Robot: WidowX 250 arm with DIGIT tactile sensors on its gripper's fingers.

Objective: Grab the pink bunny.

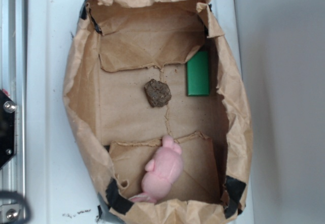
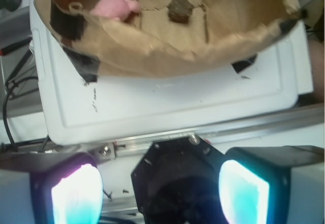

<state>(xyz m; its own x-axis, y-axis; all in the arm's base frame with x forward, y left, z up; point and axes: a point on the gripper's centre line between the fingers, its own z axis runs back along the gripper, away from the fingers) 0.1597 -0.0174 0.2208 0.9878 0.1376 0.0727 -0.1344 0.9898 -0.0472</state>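
The pink bunny lies on the floor of a brown paper bag, near the bag's lower rim in the exterior view. The wrist view shows the pink bunny at the top left, inside the paper bag. My gripper is open, its two glowing pads far apart, with nothing between them. It hovers well outside the bag, over the metal rail and black mount by the white table edge. The gripper does not show in the exterior view.
A brown rock-like lump sits mid-bag, and a green block leans by the right wall. The bag's crumpled walls stand up all round. The bag rests on a white table. A metal rail runs along the left.
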